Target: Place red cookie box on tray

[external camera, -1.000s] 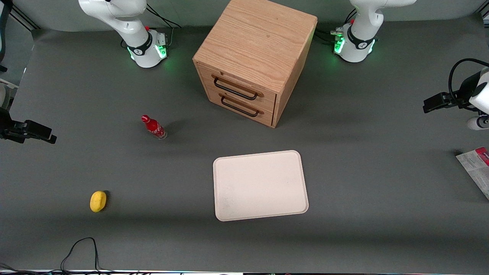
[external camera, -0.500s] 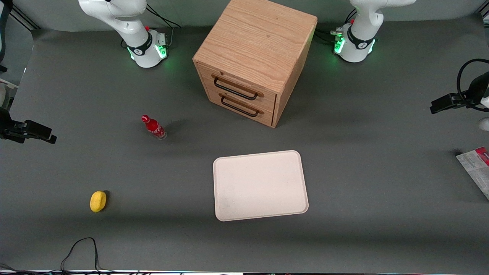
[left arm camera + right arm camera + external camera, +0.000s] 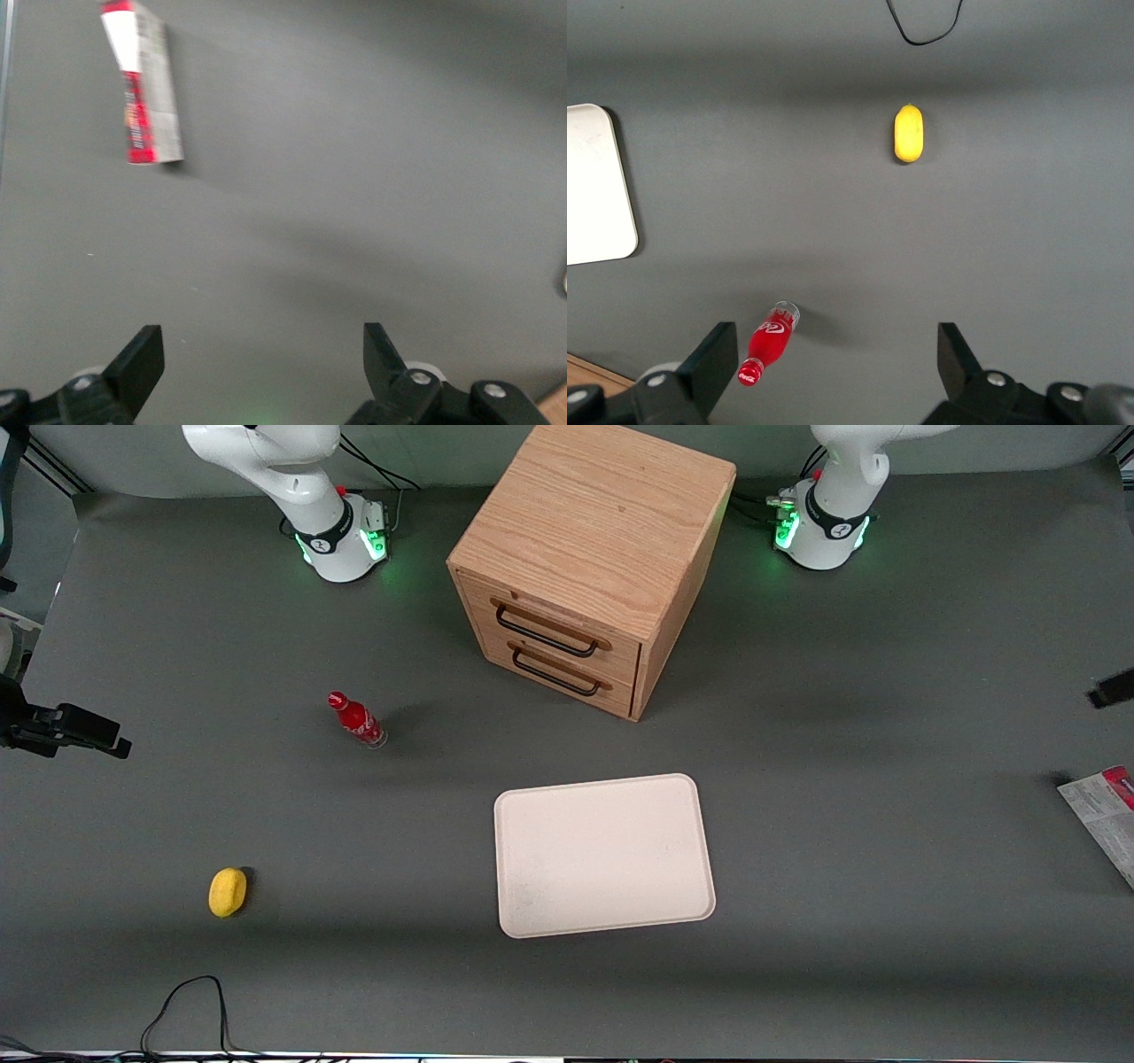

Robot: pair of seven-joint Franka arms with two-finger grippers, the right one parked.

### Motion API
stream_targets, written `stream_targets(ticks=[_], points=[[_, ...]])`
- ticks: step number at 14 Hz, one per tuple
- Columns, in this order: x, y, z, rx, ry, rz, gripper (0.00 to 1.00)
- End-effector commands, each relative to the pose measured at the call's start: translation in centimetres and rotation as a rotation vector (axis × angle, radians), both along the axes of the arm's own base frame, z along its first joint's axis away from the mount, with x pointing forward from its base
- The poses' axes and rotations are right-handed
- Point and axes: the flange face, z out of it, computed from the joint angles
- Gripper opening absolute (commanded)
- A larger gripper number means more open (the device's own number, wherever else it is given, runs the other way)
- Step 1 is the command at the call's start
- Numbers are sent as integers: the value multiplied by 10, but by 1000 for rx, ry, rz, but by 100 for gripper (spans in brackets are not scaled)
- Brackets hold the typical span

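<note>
The red cookie box (image 3: 1103,815) lies flat on the grey table at the working arm's end, cut off by the front view's edge. It also shows in the left wrist view (image 3: 142,84), with its red edge and greyish-white face. The cream-white tray (image 3: 602,855) lies mid-table, nearer the front camera than the cabinet, with nothing on it. Only a black tip of my left gripper (image 3: 1112,691) shows in the front view, farther from the front camera than the box. In the wrist view the gripper (image 3: 263,354) is open and empty above bare table, apart from the box.
A wooden drawer cabinet (image 3: 589,558) stands farther from the front camera than the tray. A small red bottle (image 3: 357,720) and a yellow object (image 3: 228,891) sit toward the parked arm's end. A black cable (image 3: 190,1001) loops near the front edge.
My left arm has moved toward the working arm's end of the table and has almost left the front view. The box, tray and other objects have not moved.
</note>
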Motion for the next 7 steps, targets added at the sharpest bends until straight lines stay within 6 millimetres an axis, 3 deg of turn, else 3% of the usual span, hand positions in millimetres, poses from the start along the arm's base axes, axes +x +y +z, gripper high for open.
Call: stream_targets(ticks=[1,2,3,4,7], points=[[13,64,-9,99,3,46,100],[16,74,-8,149,-20,43,100],[14,96,-13,150,-38,64,100],[11,125,-26,152,-36,82,100],[23,167,-56,148,-34,-24,100]])
